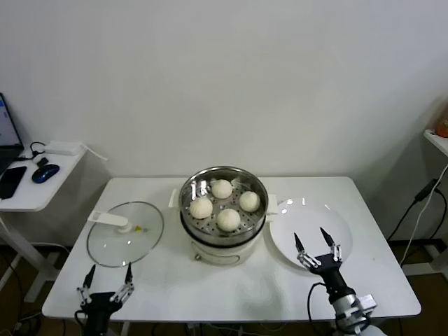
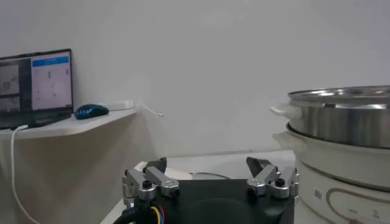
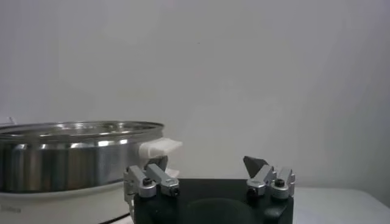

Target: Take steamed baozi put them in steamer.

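Two grippers sit at the bottom edge of the head view, both with fingers spread wide and nothing between them. At lower left, the left gripper hangs over the near edge of the white table, just below a flat glass lid with a white handle that lies on the tabletop. At lower right, the right gripper points its dark fingertips over the near rim of a white plate, touching nothing. Each wrist view confirms it: the left gripper and the right gripper show two separated fingertips with bare space between.

Four steamed baozi lie in the centre of the frame, inside the steamer. They are smooth, domed, cream-white buns set in a loose diamond on the perforated metal floor, close together. The steamer is a round, shiny steel basket resting on a white pot base, standing between the lid and the plate.

Farther back, at upper left, a small side table holds a blue mouse, a dark phone and the edge of a laptop. A plain white wall fills the background.
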Robot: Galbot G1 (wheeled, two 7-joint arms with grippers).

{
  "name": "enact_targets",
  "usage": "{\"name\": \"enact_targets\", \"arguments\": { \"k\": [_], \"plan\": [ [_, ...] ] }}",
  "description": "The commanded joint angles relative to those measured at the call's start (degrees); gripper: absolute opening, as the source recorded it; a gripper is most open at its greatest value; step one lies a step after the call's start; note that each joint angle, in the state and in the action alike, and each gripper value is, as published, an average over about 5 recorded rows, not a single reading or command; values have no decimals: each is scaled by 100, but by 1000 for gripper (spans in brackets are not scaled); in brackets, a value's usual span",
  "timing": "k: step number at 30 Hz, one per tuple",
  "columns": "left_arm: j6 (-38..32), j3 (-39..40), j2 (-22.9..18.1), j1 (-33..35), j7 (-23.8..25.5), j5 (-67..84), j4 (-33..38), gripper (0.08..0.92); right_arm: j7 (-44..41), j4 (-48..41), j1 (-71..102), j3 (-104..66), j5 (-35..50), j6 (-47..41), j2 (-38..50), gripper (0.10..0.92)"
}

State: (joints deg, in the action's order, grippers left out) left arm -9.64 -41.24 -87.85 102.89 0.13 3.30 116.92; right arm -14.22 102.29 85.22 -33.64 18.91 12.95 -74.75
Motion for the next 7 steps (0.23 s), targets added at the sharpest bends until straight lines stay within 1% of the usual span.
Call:
{"name": "enact_targets", "arguments": {
  "k": [1, 7],
  "plan": [
    [-40, -37, -3, 33, 96, 124, 14, 823, -38, 17, 269, -35, 43, 108, -97, 823],
    [-70, -67, 16, 42, 111, 144, 16, 823, -72, -1, 218, 32, 29, 130, -41, 823]
  ]
}}
